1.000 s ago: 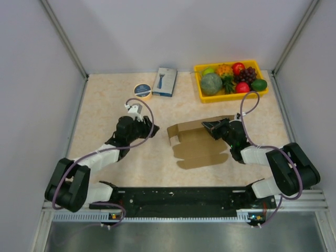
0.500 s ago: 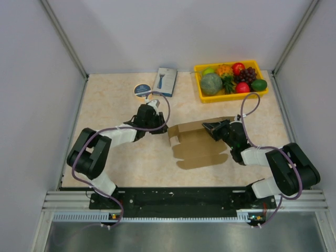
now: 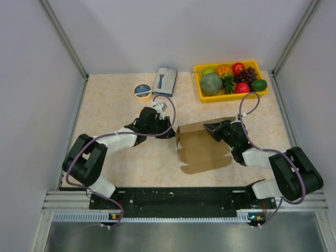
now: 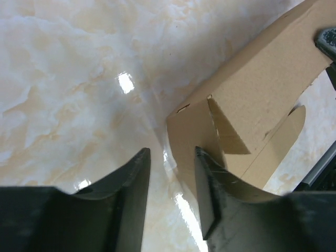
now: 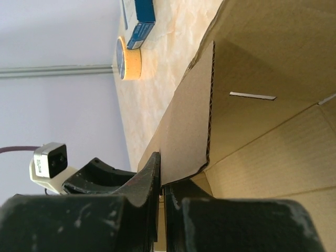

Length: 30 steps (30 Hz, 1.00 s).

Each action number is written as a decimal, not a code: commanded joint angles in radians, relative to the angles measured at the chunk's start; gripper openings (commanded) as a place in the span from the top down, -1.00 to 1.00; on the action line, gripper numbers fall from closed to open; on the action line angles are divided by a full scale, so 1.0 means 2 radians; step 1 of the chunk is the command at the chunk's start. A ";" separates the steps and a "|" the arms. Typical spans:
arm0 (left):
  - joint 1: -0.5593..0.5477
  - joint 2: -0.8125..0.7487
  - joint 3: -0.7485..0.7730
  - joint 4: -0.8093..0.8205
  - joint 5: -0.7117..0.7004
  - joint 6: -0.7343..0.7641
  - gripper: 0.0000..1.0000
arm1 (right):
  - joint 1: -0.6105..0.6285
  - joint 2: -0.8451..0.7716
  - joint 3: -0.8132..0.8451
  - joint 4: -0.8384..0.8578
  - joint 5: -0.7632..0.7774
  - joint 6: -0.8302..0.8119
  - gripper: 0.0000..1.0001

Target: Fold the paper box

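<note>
The paper box is plain brown, with fine corrugation ribs along its cut edge; the table is cream, marbled with beige veins; the tray is bright yellow; in it, the round vegetable is green, the apple red, the grapes dark purple; the small box is blue and white; the tape roll is yellow with a blue face.

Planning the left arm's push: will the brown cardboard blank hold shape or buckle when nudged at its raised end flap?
Probably light and floppy: the paper box is thin creased cardboard, so flaps should hinge before panels bend. Pinched at one edge by the right gripper, it may pivot or slide on the glossy table.
</note>
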 commanded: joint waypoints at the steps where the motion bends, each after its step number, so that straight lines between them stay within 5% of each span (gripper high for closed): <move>1: -0.004 -0.041 -0.005 -0.030 -0.018 0.030 0.03 | -0.006 -0.014 0.013 -0.025 0.012 -0.033 1.00; 10: -0.004 -0.075 -0.041 -0.031 -0.018 0.018 -0.13 | -0.005 -0.012 -0.004 -0.010 0.007 -0.042 1.00; 16: -0.015 -0.178 -0.150 0.063 -0.039 -0.023 -0.20 | -0.005 -0.017 -0.006 -0.015 0.004 -0.048 0.99; 24: -0.137 -0.191 -0.160 0.043 -0.227 -0.051 -0.50 | -0.006 -0.027 -0.005 -0.014 0.005 -0.045 0.99; 30: -0.196 -0.118 -0.123 0.035 -0.356 -0.034 -0.18 | -0.005 -0.038 -0.007 -0.020 0.004 -0.046 0.99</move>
